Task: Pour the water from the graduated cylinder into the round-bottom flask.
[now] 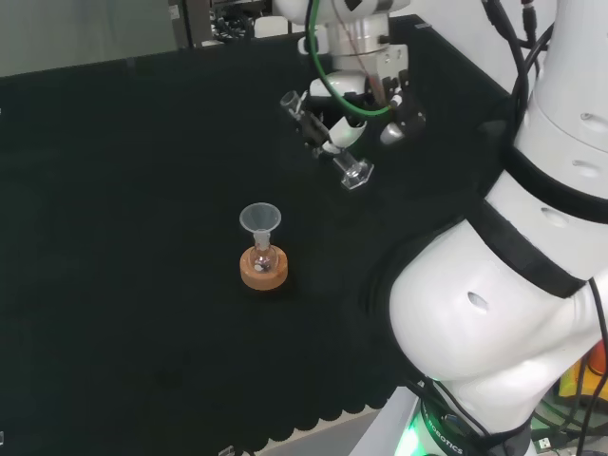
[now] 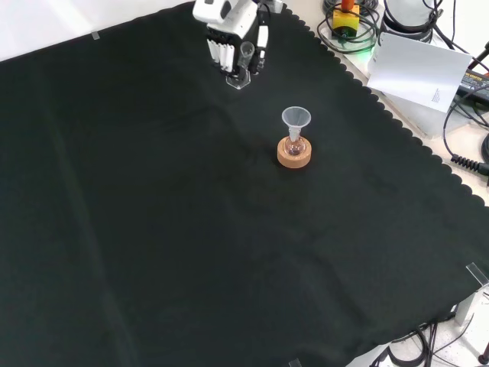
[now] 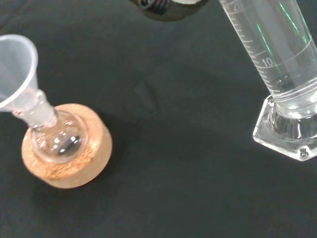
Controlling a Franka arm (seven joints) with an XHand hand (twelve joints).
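Nearest to us in the front view, the black-clothed surface point(image 2: 153, 252) lies bare. Farther on stands the round-bottom flask point(image 2: 294, 147), seated in its cork ring point(image 2: 294, 157) with a clear funnel point(image 2: 296, 118) in its neck. In the wrist view we see a small dark object at the bottom of the flask; whether any liquid is there we cannot tell.

Beyond it, well apart from the flask, the hand point(image 2: 229, 34) has its fingers point(image 2: 222, 55) wrapped around the graduated cylinder point(image 2: 244, 63). In the head view the cylinder hangs tilted, its hexagonal foot lower and toward the flask, well clear of the cloth. The wrist view shows its printed scale, but we cannot make out a water line with confidence.

Our worries from here, as we judge them:
- The funnel mouth is narrow, so a lip not centred above it would send water onto the cloth.
- Brushing the funnel could tip it or rock the flask on its ring.
- Tilting too quickly could overrun the funnel's stem.
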